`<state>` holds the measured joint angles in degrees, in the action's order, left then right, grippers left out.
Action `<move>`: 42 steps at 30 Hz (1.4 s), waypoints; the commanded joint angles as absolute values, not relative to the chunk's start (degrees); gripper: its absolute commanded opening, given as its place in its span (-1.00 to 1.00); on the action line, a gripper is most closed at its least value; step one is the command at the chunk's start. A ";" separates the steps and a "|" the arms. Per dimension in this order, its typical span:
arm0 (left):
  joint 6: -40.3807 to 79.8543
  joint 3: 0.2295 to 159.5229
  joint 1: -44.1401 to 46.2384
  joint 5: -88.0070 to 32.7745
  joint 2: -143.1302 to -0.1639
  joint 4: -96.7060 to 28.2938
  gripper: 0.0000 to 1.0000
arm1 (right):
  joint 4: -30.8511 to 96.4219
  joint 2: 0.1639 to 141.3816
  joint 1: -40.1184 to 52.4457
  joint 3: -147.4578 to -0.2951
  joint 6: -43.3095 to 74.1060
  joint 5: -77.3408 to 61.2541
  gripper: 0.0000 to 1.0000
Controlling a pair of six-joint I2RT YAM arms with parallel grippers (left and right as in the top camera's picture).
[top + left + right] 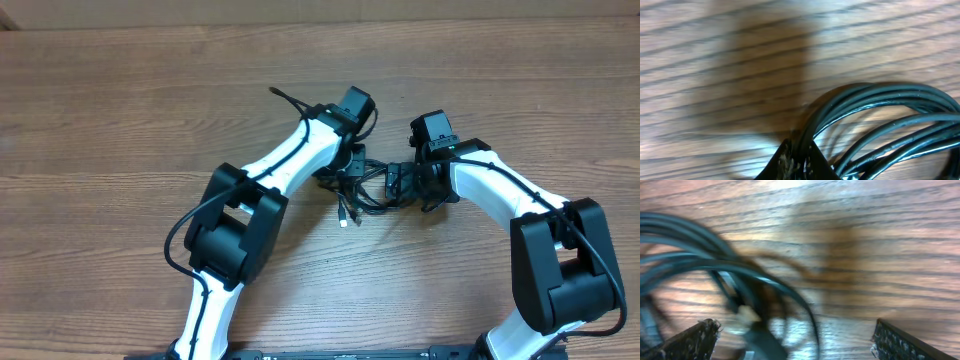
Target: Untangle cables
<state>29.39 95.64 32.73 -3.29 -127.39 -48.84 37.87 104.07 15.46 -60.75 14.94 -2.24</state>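
Left pincer (pixel 799 152) tips, mostly cropped, pinch blurred cables (pixel 890 91).

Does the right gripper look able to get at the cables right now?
Likely yes: the right gripper stands open, and the cables lie partly within its jaws, with nothing in the way.

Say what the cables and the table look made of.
The cables look sheathed in black rubber or plastic, smooth and glossy, judging by the bright highlights along the strands. The table looks like wood or wood-look laminate, matte brown with long grain lines; which one is unclear.
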 commanded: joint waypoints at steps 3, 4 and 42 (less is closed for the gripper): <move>25.02 94.83 28.75 -1.98 -130.37 -51.20 -0.65 | 37.10 107.96 15.35 -58.70 15.31 1.56 0.96; 24.51 94.94 28.38 -1.98 -130.37 -51.72 -0.59 | 36.91 108.16 15.35 -58.37 16.19 2.98 0.96; 23.35 98.35 8.03 22.72 -130.39 -76.03 -0.02 | 39.16 108.42 15.33 -57.21 18.48 10.66 0.98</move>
<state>23.77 98.65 11.66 17.74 -129.29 -74.87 37.78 104.84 15.97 -60.12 17.30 6.46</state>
